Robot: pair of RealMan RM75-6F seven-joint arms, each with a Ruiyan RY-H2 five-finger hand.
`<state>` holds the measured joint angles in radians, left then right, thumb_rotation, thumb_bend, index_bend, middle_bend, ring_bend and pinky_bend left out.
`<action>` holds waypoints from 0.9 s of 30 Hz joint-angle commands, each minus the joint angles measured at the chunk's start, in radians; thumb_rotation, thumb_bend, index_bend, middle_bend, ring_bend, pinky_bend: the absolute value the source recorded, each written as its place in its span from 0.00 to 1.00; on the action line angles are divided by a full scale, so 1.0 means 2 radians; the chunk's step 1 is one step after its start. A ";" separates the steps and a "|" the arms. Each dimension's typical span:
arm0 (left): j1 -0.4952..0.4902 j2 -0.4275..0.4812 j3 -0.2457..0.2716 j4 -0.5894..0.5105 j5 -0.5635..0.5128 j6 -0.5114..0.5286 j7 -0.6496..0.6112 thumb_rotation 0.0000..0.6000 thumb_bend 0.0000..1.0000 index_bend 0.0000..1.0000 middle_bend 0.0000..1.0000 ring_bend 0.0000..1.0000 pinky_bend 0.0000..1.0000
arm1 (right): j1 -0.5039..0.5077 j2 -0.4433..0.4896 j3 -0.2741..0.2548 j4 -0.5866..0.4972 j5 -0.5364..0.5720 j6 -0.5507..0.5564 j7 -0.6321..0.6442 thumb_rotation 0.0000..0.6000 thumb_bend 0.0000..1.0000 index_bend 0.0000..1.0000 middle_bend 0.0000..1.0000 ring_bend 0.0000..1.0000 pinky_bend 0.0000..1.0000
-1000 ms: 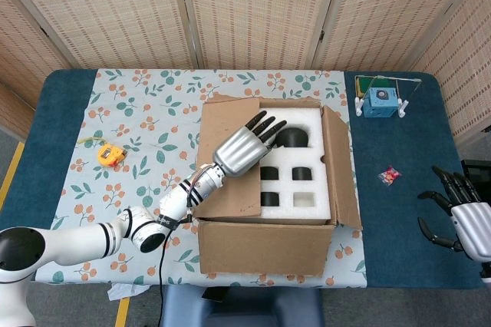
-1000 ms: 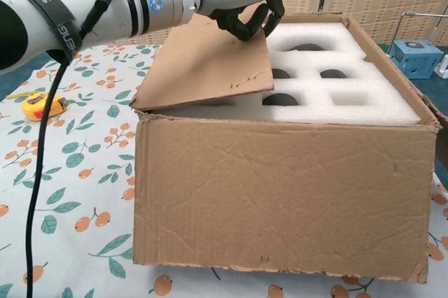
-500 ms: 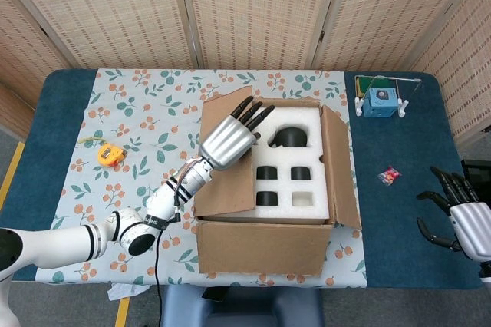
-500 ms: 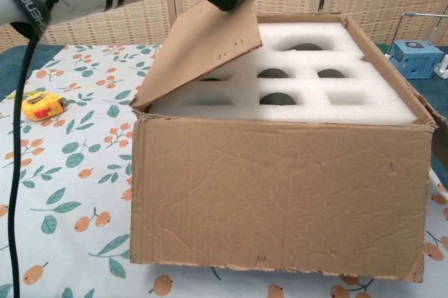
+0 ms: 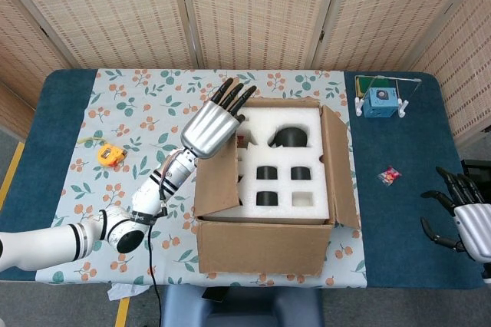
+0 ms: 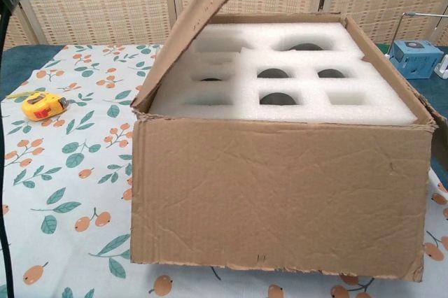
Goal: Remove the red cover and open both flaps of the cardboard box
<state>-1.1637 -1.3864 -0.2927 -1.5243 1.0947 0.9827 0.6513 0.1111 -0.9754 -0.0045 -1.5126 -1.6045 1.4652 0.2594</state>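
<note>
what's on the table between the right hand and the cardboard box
In the head view, only a small red-and-white wrapped item lies on the blue cloth between the right hand and the cardboard box.

Blue table (image 5: 399,227) with floral cloth (image 5: 138,112), cardboard box (image 5: 265,246), tape measure (image 5: 110,156).

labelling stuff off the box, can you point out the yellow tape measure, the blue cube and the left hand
yellow tape measure (image 5: 110,156), head view, middle of its case
blue cube (image 5: 380,101), head view, top face
left hand (image 5: 209,126), head view, silver back
</note>
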 commanded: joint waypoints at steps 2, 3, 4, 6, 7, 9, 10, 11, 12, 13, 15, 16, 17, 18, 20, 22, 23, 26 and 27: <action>0.006 0.012 0.000 -0.011 -0.004 0.009 0.011 1.00 0.98 0.53 0.01 0.00 0.00 | -0.003 0.000 0.001 -0.002 0.001 0.004 -0.002 0.51 0.50 0.29 0.00 0.00 0.00; 0.007 0.015 0.001 -0.014 -0.005 0.010 0.012 1.00 0.98 0.53 0.01 0.00 0.00 | -0.003 0.000 0.001 -0.002 0.001 0.005 -0.002 0.51 0.50 0.29 0.00 0.00 0.00; 0.009 0.018 0.002 -0.016 -0.007 0.011 0.014 1.00 0.98 0.54 0.01 0.00 0.00 | -0.005 0.000 0.002 -0.003 0.001 0.008 -0.002 0.51 0.50 0.28 0.00 0.00 0.00; 0.012 0.022 0.002 -0.018 -0.009 0.015 0.018 1.00 0.98 0.55 0.01 0.00 0.00 | -0.006 0.000 0.002 -0.003 0.002 0.009 -0.002 0.52 0.50 0.28 0.00 0.00 0.00; 0.013 0.025 0.003 -0.019 -0.010 0.017 0.019 1.00 0.98 0.55 0.01 0.00 0.00 | -0.006 -0.001 0.001 -0.003 0.002 0.009 -0.002 0.51 0.50 0.28 0.00 0.00 0.00; 0.017 0.030 0.003 -0.022 -0.014 0.021 0.022 1.00 0.98 0.55 0.01 0.00 0.00 | -0.006 -0.001 0.001 -0.003 0.001 0.007 -0.002 0.51 0.50 0.28 0.00 0.00 0.00; 0.018 0.033 0.003 -0.023 -0.015 0.023 0.023 1.00 0.98 0.55 0.01 0.00 0.00 | -0.006 -0.001 0.000 -0.004 0.001 0.006 -0.003 0.51 0.50 0.27 0.00 0.00 0.00; 0.021 0.037 0.003 -0.025 -0.016 0.026 0.024 1.00 0.98 0.55 0.01 0.00 0.00 | -0.006 0.000 0.000 -0.004 0.000 0.005 -0.003 0.51 0.50 0.27 0.00 0.00 0.00; 0.024 0.040 0.003 -0.026 -0.017 0.028 0.024 1.00 0.98 0.55 0.01 0.00 0.00 | -0.006 0.000 0.000 -0.004 0.000 0.005 -0.003 0.52 0.50 0.27 0.00 0.00 0.00; 0.027 0.044 0.003 -0.028 -0.020 0.031 0.023 1.00 0.98 0.55 0.01 0.00 0.00 | -0.006 0.000 0.000 -0.004 0.000 0.005 -0.003 0.52 0.50 0.27 0.00 0.00 0.00; 0.031 0.049 0.001 -0.028 -0.025 0.034 0.021 1.00 0.98 0.55 0.01 0.00 0.00 | -0.006 0.000 0.000 -0.005 0.000 0.005 -0.004 0.52 0.50 0.27 0.00 0.00 0.00; 0.033 0.051 0.000 -0.028 -0.027 0.036 0.019 1.00 0.98 0.55 0.01 0.00 0.00 | -0.006 0.000 0.000 -0.006 0.000 0.005 -0.004 0.52 0.50 0.27 0.00 0.00 0.00; 0.036 0.054 -0.002 -0.028 -0.030 0.037 0.014 1.00 0.98 0.55 0.01 0.00 0.00 | -0.006 0.000 0.000 -0.006 -0.001 0.004 -0.005 0.52 0.50 0.27 0.00 0.00 0.00; 0.037 0.056 -0.004 -0.027 -0.033 0.038 0.011 1.00 0.98 0.54 0.01 0.00 0.00 | -0.006 0.000 0.000 -0.007 -0.001 0.003 -0.006 0.52 0.50 0.27 0.00 0.00 0.00; 0.041 0.062 -0.007 -0.024 -0.038 0.039 0.005 1.00 0.98 0.53 0.01 0.00 0.00 | -0.006 0.001 0.000 -0.008 -0.001 0.004 -0.006 0.52 0.50 0.27 0.00 0.00 0.00; 0.045 0.066 -0.009 -0.022 -0.045 0.040 0.001 1.00 0.98 0.52 0.01 0.00 0.00 | -0.008 0.002 0.002 -0.009 0.000 0.009 -0.005 0.52 0.50 0.27 0.00 0.00 0.00; 0.047 0.068 -0.009 -0.020 -0.048 0.040 -0.001 1.00 0.98 0.52 0.01 0.00 0.00 | -0.009 0.002 0.003 -0.009 0.001 0.011 -0.005 0.52 0.50 0.26 0.00 0.00 0.00; 0.053 0.073 -0.010 -0.014 -0.055 0.041 -0.008 1.00 0.98 0.51 0.01 0.00 0.00 | -0.011 0.002 0.004 -0.010 0.004 0.013 -0.006 0.52 0.50 0.26 0.00 0.00 0.00; 0.055 0.074 -0.010 -0.012 -0.057 0.041 -0.010 1.00 0.98 0.51 0.01 0.00 0.00 | -0.011 0.002 0.004 -0.010 0.005 0.012 -0.006 0.52 0.50 0.26 0.00 0.00 0.00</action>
<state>-1.0570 -1.2403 -0.3119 -1.5511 0.9839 1.0644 0.6347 0.0888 -0.9705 0.0035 -1.5330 -1.5955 1.4902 0.2474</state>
